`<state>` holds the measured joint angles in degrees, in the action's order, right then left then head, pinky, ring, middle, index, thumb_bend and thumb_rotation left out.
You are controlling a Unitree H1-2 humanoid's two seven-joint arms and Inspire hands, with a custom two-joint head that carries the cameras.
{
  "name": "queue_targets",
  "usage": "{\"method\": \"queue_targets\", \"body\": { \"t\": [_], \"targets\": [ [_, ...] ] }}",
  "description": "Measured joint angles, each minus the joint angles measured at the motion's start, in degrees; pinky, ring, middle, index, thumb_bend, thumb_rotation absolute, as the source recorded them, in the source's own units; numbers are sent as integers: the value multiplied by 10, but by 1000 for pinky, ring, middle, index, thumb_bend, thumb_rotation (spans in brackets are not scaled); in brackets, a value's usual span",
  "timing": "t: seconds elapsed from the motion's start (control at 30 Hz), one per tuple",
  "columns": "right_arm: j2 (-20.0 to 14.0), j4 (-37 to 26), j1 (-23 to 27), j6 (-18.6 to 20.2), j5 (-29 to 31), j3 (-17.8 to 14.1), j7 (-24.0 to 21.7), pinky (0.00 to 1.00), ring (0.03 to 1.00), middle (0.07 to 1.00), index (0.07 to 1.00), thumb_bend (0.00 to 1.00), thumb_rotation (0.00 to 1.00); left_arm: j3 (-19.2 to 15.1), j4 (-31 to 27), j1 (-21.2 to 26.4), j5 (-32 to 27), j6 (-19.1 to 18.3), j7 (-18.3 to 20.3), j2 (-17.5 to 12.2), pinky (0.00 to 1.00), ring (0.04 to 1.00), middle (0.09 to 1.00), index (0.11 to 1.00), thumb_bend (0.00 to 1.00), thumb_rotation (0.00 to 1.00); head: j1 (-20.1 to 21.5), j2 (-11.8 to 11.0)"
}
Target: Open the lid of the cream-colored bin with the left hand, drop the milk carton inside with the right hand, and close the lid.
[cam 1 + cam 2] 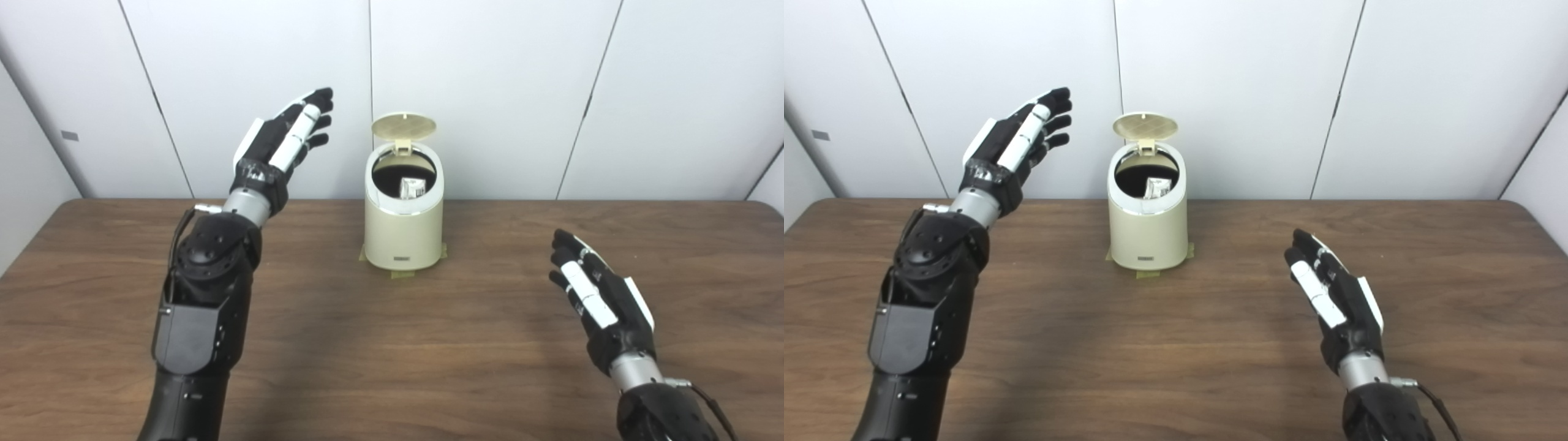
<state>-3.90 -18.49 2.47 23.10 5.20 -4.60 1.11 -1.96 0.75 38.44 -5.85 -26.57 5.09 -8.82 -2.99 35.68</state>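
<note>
A cream-colored bin (403, 229) stands at the back of a wooden desk (392, 343), its lid (403, 126) tipped upright on the rear hinge. The milk carton (412, 188) sits inside the dark opening. The left hand (283, 142) is raised beside the bin, fingers spread and holding nothing; the right hand (597, 297) hovers low over the desk, well apart from the bin, fingers likewise extended and empty.

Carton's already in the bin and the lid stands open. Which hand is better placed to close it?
Left hand: raised beside the lid, open. Right hand sits low, farther off.
</note>
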Motion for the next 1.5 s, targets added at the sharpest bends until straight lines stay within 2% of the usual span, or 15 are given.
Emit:
{"method": "queue_targets", "body": {
  "t": [0.13, 0.23, 0.33, 0.47, 0.67, 0.83, 0.97, 1.13, 1.27, 1.4, 1.5],
  "targets": [
    [-4, 12, -15, -34, -16, 9, -2, 894, 918, 894, 876, 582, 884, 8, 46, 25, 0, -1, 14, -3, 921, 925, 923, 891, 381, 807, 3, -4],
    [-4, 28, -29, -68, -28, 19, -3, 891, 917, 897, 875, 608, 877, 19, 83, 39, 5, 3, 26, -11, 924, 929, 927, 899, 412, 916, 0, -8],
    [-4, 53, -34, -114, -41, 25, -3, 888, 915, 897, 877, 618, 897, 31, 117, 55, 14, 7, 42, -18, 921, 920, 922, 897, 447, 983, 1, -10],
    [-3, 64, -34, -143, -49, 25, -1, 893, 915, 900, 880, 632, 923, 43, 139, 74, 18, 10, 60, -20, 925, 919, 911, 892, 454, 997, 3, -10],
    [9, 65, -34, -145, -48, 25, 0, 887, 907, 895, 889, 586, 933, 90, 157, 91, 56, 40, 84, -31, 914, 900, 877, 884, 434, 1000, 5, -11],
    [11, 65, -34, -143, -48, 27, 0, 836, 894, 881, 890, 574, 964, 135, 166, 92, 108, 73, 108, -54, 972, 908, 865, 871, 428, 1000, 8, -11],
    [18, 65, -34, -137, -48, 28, 0, 824, 891, 882, 889, 591, 985, 161, 166, 96, 151, 77, 115, -73, 999, 909, 847, 877, 447, 1000, 10, -11],
    [25, 66, -34, -133, -59, 39, 0, 783, 872, 874, 890, 569, 1000, 181, 159, 101, 194, 76, 115, -77, 1000, 931, 832, 842, 476, 1000, 10, -11],
    [24, 70, -34, -123, -81, 47, 0, 772, 858, 869, 890, 541, 1000, 193, 154, 101, 227, 77, 114, -75, 951, 911, 832, 826, 479, 1000, 11, -10],
    [26, 70, -34, -119, -95, 51, 6, 781, 856, 864, 888, 525, 1000, 223, 131, 101, 273, 78, 117, -82, 893, 880, 842, 823, 499, 1000, 12, -7],
    [27, 70, -34, -117, -102, 54, 8, 776, 853, 866, 891, 508, 1000, 234, 117, 101, 294, 86, 128, -88, 865, 868, 847, 823, 504, 1000, 13, -6]
  ]
}}
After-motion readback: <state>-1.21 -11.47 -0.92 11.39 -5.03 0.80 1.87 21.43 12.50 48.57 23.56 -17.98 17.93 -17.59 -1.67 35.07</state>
